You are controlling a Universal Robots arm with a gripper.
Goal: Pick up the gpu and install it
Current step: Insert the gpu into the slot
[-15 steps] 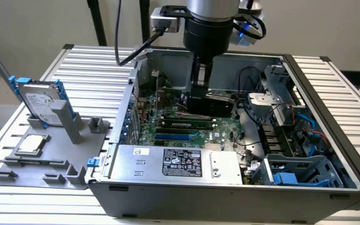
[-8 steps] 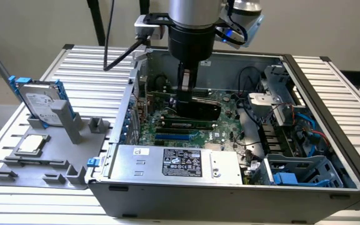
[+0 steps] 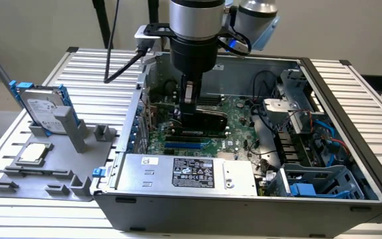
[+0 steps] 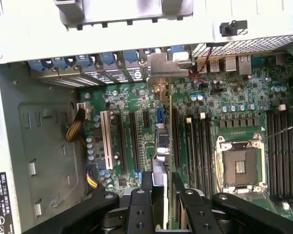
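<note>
pincer (image 4: 161,184): pressed onto the gpu from both faces, near the card's top edge; lowered inside the case from above in the exterior view (image 3: 188,110).
gpu (image 4: 163,146): held on edge, upright, long side running along the expansion slots; the black face is seen in the exterior view (image 3: 206,123). It is likely kept vertical so that its bottom edge meets a slot squarely.
gpu bracket (image 4: 161,66): silver end turned toward the rear wall of the case, in line with the row of blue slot clips (image 4: 107,58), where it must sit.
seating: the card is low over the motherboard (image 3: 234,112); whether it is fully home in its slot cannot be told.
expansion slots (image 4: 122,141): bare, just beside the card.
CPU socket (image 4: 239,165): open, on the other side of the card.
case (image 3: 350,99): laid on its side, lid off, so the board is reached from above.
power supply (image 3: 191,172): at the near wall of the case.
holder tray (image 3: 58,184): on the tabletop (image 3: 98,69), at the exterior view's left, well apart from the case; hard drive (image 3: 45,107) stood upright in it, CPU chip (image 3: 33,153) laid flat.
</note>
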